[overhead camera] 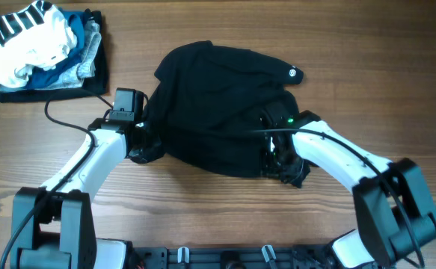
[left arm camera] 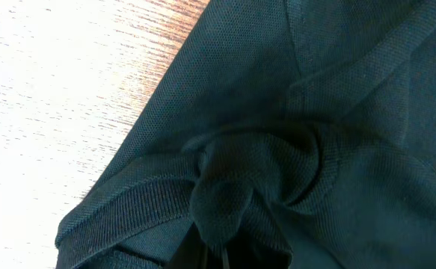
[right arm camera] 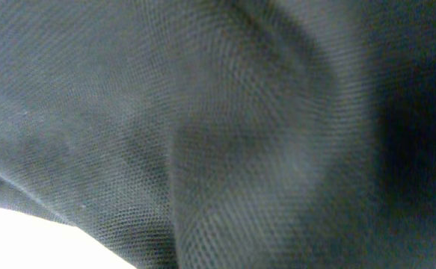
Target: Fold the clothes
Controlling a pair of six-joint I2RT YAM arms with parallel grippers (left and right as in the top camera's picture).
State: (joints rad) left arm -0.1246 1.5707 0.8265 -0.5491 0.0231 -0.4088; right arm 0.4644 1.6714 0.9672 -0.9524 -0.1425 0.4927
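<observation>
Upper left of the overhead frame, a small stack of white, striped and blue garments point(overhead camera: 45, 48) sits well apart. Centre-left, your left hand point(overhead camera: 141, 146) pinches the large plain black soft shirt point(overhead camera: 218, 104), crumpled on the wooden table point(overhead camera: 203, 217). Right of centre, your right hand point(overhead camera: 277, 161) is pressed together on its edge. You seem to be at the grasping step; next, lift and spread the shirt flat.

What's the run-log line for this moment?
black garment: bunched on table | left gripper: shut on garment's left edge | right gripper: shut at right edge | fold: not done
</observation>
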